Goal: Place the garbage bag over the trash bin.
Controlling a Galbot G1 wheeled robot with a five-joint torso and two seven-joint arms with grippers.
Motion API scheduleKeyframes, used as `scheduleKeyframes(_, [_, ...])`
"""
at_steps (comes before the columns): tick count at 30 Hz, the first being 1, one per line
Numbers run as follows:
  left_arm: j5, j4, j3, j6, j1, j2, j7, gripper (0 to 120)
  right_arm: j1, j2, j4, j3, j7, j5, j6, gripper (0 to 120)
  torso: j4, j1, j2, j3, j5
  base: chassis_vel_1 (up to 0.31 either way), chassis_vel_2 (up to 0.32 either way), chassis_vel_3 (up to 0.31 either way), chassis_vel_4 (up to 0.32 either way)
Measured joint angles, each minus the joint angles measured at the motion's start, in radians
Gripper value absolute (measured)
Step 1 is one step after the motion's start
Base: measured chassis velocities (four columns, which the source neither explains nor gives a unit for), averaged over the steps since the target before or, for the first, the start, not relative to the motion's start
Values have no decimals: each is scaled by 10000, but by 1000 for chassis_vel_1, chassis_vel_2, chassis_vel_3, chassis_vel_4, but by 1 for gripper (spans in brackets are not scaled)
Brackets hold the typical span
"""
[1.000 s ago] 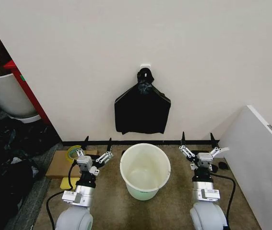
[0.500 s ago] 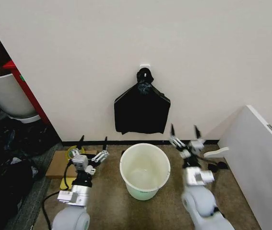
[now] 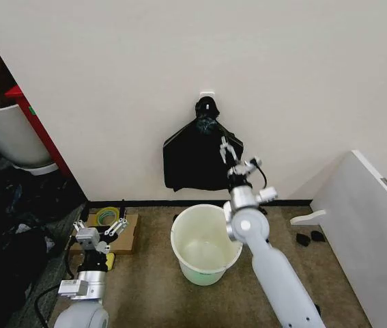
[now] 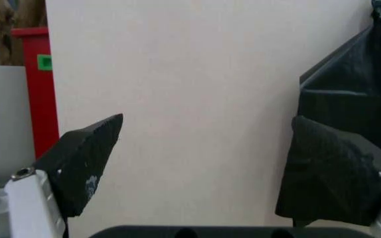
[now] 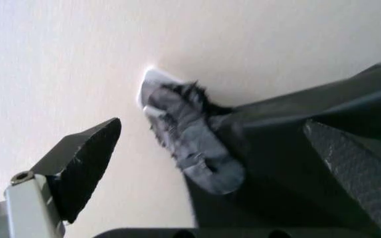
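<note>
At the wall above the trash bin (image 3: 207, 242), right gripper (image 3: 236, 154) is up against the hanging garbage bag (image 3: 196, 160), jaws spread wide, nothing held; wrist view has the knotted top on its hook (image 5: 152, 84) between the fingers. Left gripper (image 3: 99, 227) parked low by the cardboard (image 3: 128, 232), also wide. Risk, my guess: closing on thin film below the knot tears it or leaves it snagged on the hook
</note>
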Motion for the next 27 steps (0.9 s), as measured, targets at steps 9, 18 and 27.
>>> scheduleKeyframes(9, [116,-124,-151,-111,103,-58,-168,100,622,512,-706,-465,145,-711,-141,100,1,-1,0,0,0,0,0,0,0])
scheduleKeyframes(18, [139,42,-280,-273,137,-11,-308,100,810,790,-1041,-495,162,-1145,-105,77,2,-1,0,-1,0,0,0,0,0])
scheduleKeyframes(27, [192,178,-214,-314,-27,-30,-335,100,808,833,-927,-456,126,-1352,-44,48,0,-1,0,-1,1,0,0,0,0])
